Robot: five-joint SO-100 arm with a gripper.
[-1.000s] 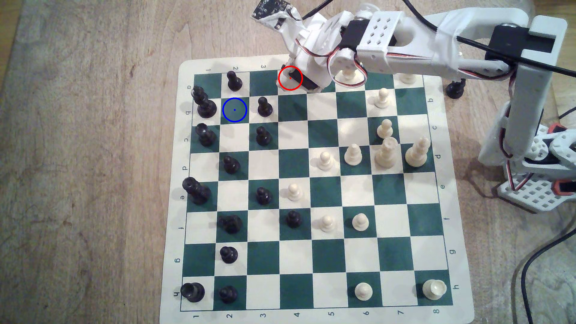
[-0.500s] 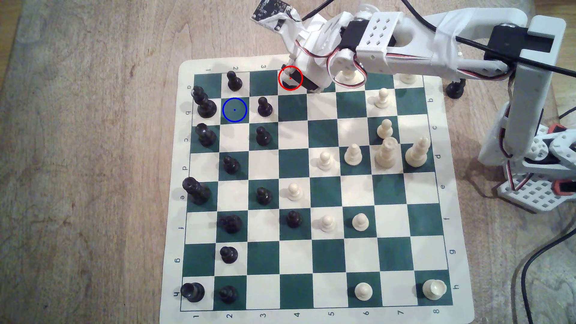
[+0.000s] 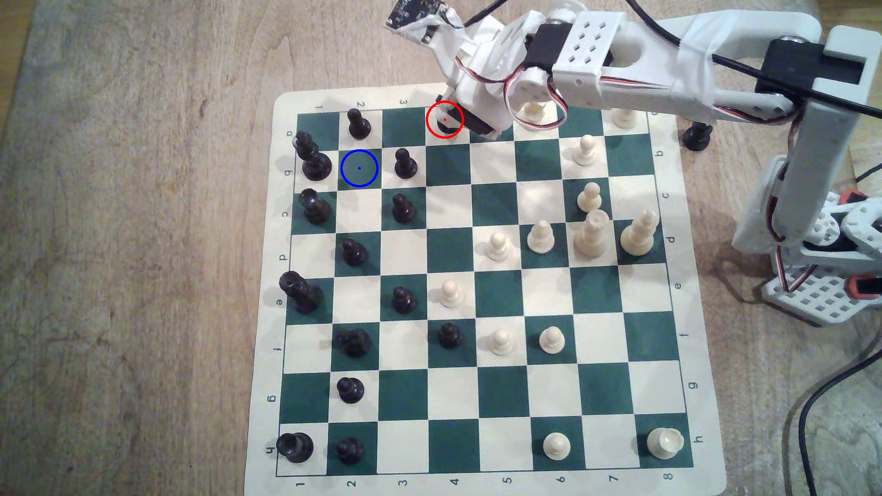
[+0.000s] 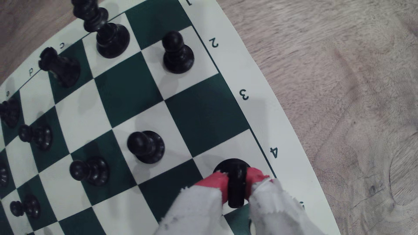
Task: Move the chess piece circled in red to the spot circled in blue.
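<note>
Red-tipped jaws clamp the chess piece (image 4: pixel 236 180); next we must lift it clear toward the spot (image 3: pixel 359 168) at eight o'clock.

counter (image 3: pixel 124 238): pale wood with a worn, streaky grain, carrying everything in the scene.
chess mat (image 3: pixel 706 334): cream with green squares, flat on the counter, edges lettered and numbered.
stray black piece (image 3: pixel 697 136): upright on the bare wood, just off the mat's edge at the exterior view's right.
arm base (image 3: pixel 821 295): white perforated plate on the counter at the exterior view's right.
black cable (image 3: pixel 811 419): trails over the wood near that base.
</note>
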